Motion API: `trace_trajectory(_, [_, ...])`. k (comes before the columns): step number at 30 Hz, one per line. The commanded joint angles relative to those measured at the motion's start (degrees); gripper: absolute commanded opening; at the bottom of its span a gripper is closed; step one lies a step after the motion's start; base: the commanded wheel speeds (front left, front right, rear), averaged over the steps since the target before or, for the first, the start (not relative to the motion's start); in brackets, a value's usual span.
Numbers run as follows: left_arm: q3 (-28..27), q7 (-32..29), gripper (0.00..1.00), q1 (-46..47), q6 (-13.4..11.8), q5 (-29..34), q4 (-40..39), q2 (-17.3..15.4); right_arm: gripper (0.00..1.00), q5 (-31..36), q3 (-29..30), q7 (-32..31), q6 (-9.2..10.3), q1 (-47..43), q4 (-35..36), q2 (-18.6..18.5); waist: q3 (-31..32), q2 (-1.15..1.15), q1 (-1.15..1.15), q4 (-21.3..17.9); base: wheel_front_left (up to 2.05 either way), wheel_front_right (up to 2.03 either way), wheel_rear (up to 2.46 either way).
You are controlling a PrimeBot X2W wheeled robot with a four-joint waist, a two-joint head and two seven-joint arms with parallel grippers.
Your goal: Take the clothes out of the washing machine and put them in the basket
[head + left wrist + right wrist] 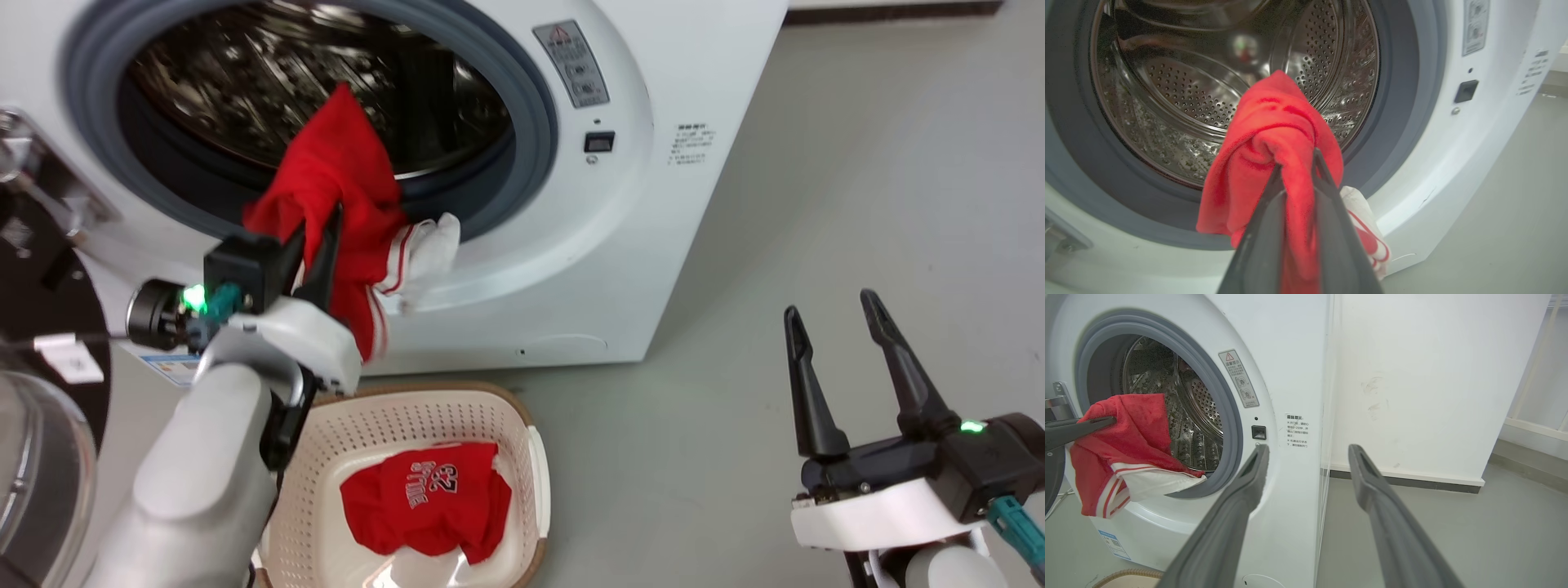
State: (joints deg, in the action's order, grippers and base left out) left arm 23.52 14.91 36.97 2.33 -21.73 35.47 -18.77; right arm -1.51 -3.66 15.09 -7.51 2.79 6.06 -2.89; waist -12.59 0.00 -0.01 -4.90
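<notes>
Left gripper (322,227): fingers closed tight on a bunched fold of the bright red fabric garment with white striped trim (335,171). It is held at the mouth of the large white front-loading washing machine (620,245). The garment's top peaks in front of the perforated steel drum (286,73). Its white trimmed end lies against the lower lip of the round grey rubber seal (535,122), and the rest hangs down the front panel.

Right gripper (829,304): fingers spread wide, holding nothing, well apart to the right over the grey floor (816,204).

The cream-white perforated plastic basket with the brown rim (531,457) stands on the floor just near of the machine. The red jersey with white lettering (424,498) lies in it.

Risks, as judged:
- The trimmed end may drag or catch on the seal lip during the pull, which would tug cloth through the pinch.
- The grip holds only a fold, so the hanging weight could slip it free.
- The garment hangs over the basket's far left edge, so release here may drop it on the rim or floor.

Room:
- The black-rimmed glass door (41,457) stands close on the left and the left forearm overlaps the basket's left rim, so that side is tight.
- There is open floor to the right, and the middle of the basket lies near and right of the grip.
</notes>
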Motion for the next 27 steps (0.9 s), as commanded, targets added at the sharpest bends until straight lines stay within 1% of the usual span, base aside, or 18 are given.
trace_trajectory(1, [-0.28,0.41,0.00,-2.37,-0.66,0.07,-2.65,-0.31,1.00,0.05,0.06,0.11,0.04,-1.02,-0.16,0.03,2.15,0.00,0.01,1.14,0.00,0.00,0.00])
trace_trajectory(6, [-0.36,-0.43,0.00,-7.90,-2.96,0.68,-12.82,-2.41,1.00,-0.03,0.23,0.11,0.04,-2.67,-0.57,0.03,4.66,0.00,0.01,2.15,0.00,0.00,0.00])
trace_trajectory(18, [-0.61,-7.65,0.00,-17.60,-8.63,2.30,-38.22,-7.73,1.00,-0.57,0.66,0.11,0.04,-5.39,-0.96,0.03,7.24,0.00,0.01,3.28,0.00,0.00,0.00])
trace_trajectory(22, [-0.91,-9.69,0.00,-19.96,-10.20,3.07,-44.53,-9.38,1.00,-0.74,0.76,0.11,0.04,-5.26,-1.02,0.03,7.09,0.00,0.01,3.40,0.00,0.00,0.00])
trace_trajectory(27, [-0.93,-11.12,0.00,-22.78,-11.47,3.06,-49.36,-10.64,1.00,-0.93,1.09,0.11,0.04,-4.69,-1.15,0.03,6.47,0.00,0.01,3.53,0.00,0.00,0.00])
